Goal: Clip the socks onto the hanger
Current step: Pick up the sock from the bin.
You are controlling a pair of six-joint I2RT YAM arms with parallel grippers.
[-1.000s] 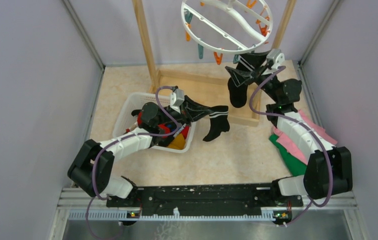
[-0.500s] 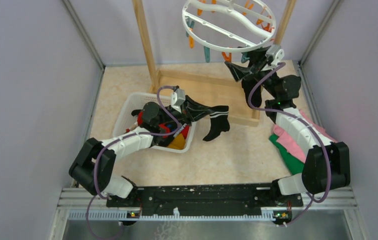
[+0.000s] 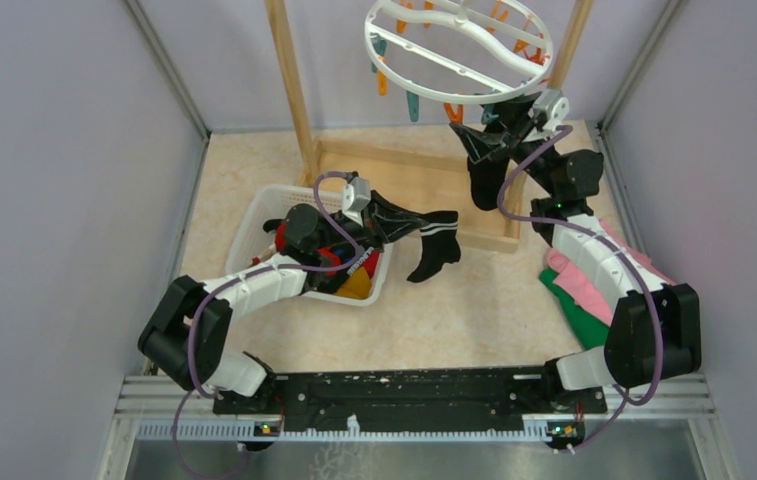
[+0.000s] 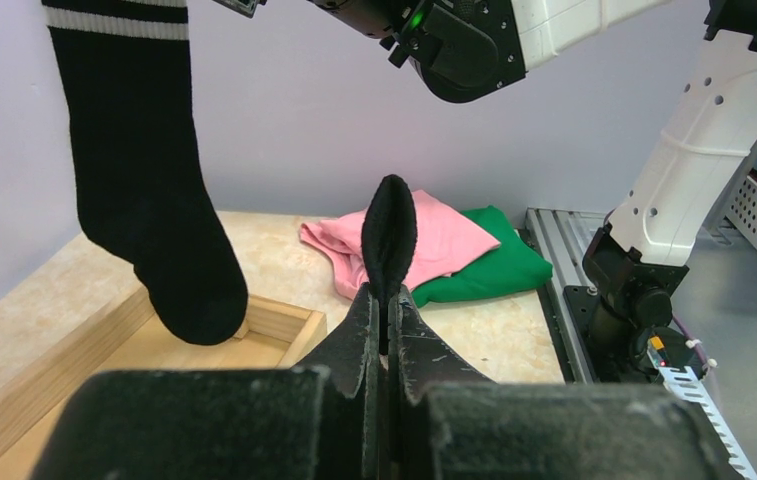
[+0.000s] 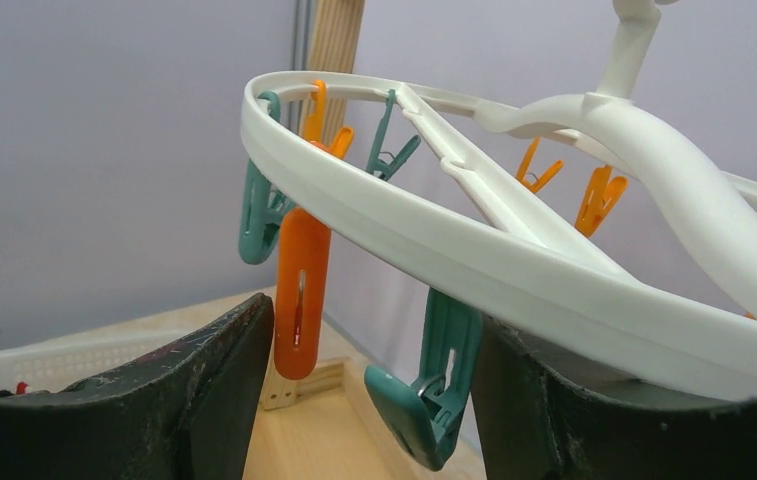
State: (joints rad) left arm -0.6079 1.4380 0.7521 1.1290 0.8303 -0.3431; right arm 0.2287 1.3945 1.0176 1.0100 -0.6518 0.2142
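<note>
Above beige table (image 3: 244, 165) – L claw (image 4: 386, 300) pinches black sock (image 4: 389, 230), R claw (image 5: 374, 328) open – teal peg (image 5: 439, 375) between.

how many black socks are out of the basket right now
2. The first sock is pinched in the left claw, dangling beside the basket. The second sock hangs under the hanger by the right claw. More may be buried in the basket.
</note>
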